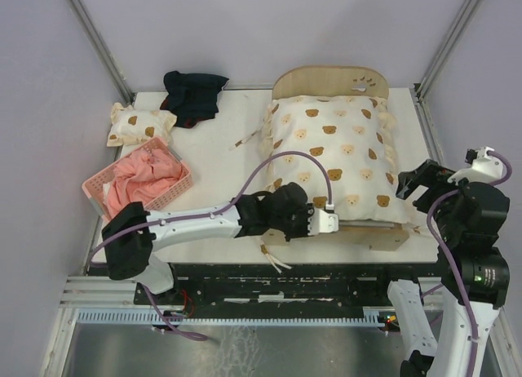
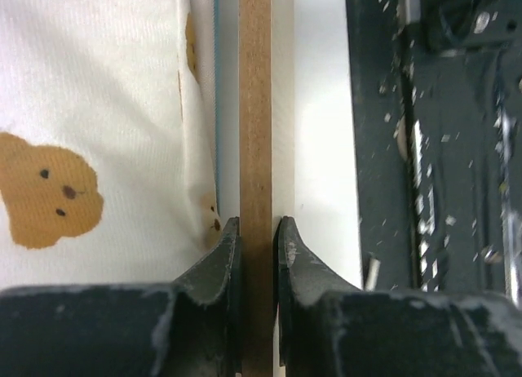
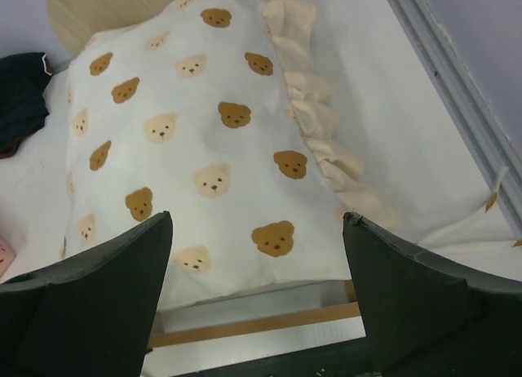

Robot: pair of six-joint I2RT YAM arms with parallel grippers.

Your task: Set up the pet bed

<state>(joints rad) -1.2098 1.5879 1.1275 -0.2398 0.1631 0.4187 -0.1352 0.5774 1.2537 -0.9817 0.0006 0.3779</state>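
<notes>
The pet bed stands at the table's right half. Its arched headboard [image 1: 326, 77] with the paw print is at the far end, and its low footboard [image 1: 375, 237] is at the near end. A cream bear-print quilt [image 1: 334, 161] covers the whole top, so the mattress is hidden. My left gripper [image 1: 331, 223] is shut on the footboard's top edge [image 2: 254, 108], one finger [image 2: 218, 259] on the quilt [image 2: 81, 132] side and one outside. My right gripper [image 1: 413, 188] hangs open just off the bed's near right corner, nothing between its fingers [image 3: 122, 271], facing the quilt [image 3: 204, 132] and footboard [image 3: 253, 326].
A pink basket [image 1: 139, 181] with pink cloth sits at the left. Behind it lie a small bear-print pillow [image 1: 140, 124] and a dark cloth [image 1: 194, 95]. Quilt ties [image 1: 273, 259] trail over the near table edge. Metal frame posts [image 1: 98, 42] flank the white table [image 1: 220, 177].
</notes>
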